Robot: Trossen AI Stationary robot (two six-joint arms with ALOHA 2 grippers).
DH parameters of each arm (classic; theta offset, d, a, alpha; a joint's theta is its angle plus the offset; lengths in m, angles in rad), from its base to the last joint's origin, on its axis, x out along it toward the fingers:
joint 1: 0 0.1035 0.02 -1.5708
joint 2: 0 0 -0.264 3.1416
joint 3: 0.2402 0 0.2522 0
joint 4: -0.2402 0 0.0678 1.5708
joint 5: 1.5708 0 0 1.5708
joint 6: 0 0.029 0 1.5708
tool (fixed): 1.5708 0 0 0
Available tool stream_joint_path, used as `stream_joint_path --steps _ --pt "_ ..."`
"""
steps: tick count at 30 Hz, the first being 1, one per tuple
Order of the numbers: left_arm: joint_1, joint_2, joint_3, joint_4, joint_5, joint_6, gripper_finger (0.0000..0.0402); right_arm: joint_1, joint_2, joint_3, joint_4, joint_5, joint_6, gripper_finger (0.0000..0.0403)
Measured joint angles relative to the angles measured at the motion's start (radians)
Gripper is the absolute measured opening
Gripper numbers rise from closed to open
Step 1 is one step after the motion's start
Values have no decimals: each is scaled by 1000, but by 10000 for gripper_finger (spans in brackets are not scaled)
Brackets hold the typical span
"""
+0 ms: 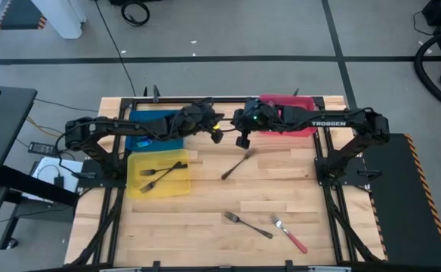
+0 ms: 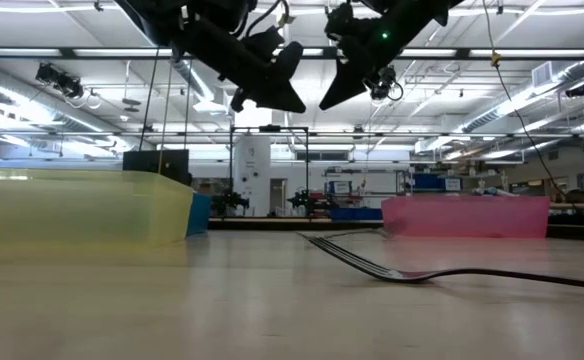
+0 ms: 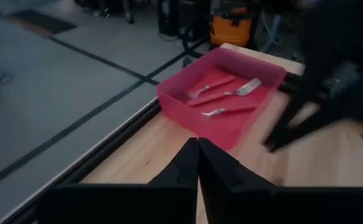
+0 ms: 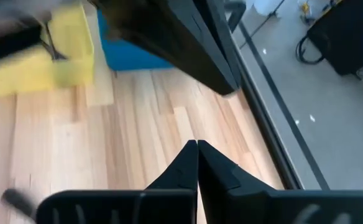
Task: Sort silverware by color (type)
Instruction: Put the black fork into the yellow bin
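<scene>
- High view: both arms are raised over the far middle of the table (image 1: pixel 205 227). The left gripper (image 1: pixel 217 133) and the right gripper (image 1: pixel 239 130) almost meet there, between the blue tray (image 1: pixel 141 121) and the red tray (image 1: pixel 300 102). Two dark forks lie in the yellow tray (image 1: pixel 134 162). Three forks lie free on the wood: a dark fork (image 1: pixel 237 165) near the middle, a second dark fork (image 1: pixel 247 224) near the front edge, and a red-handled fork (image 1: pixel 289 233) just beside it.
- Low view: both grippers hang high above the table, and neither carries anything.
- Left wrist view: the left fingers (image 3: pixel 181 171) are pressed together with nothing between them. Three forks (image 3: pixel 225 94) lie in the red tray.
- Right wrist view: the right fingers (image 4: pixel 215 171) are also pressed together and empty.
- Handling, as I judge: the forks look light, stiff and smooth, so they may slip. The best hold is probably across the middle of the thin handle.
</scene>
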Motion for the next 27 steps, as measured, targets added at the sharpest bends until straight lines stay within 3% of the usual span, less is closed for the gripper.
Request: stream_joint_path --steps 6,16,20,27 --pt "-19 -2 0 0 4 109 29 0 0 0 -77 -19 7 19" --pt "-21 -2 0 -23 4 202 89 0 1 -37 -182 -271 34 58" --pt "-33 -3 0 -57 4 242 111 16 1 -104 -155 -335 29 85" --pt "-88 -3 0 -190 6 267 121 45 2 -236 -27 -336 -16 113"
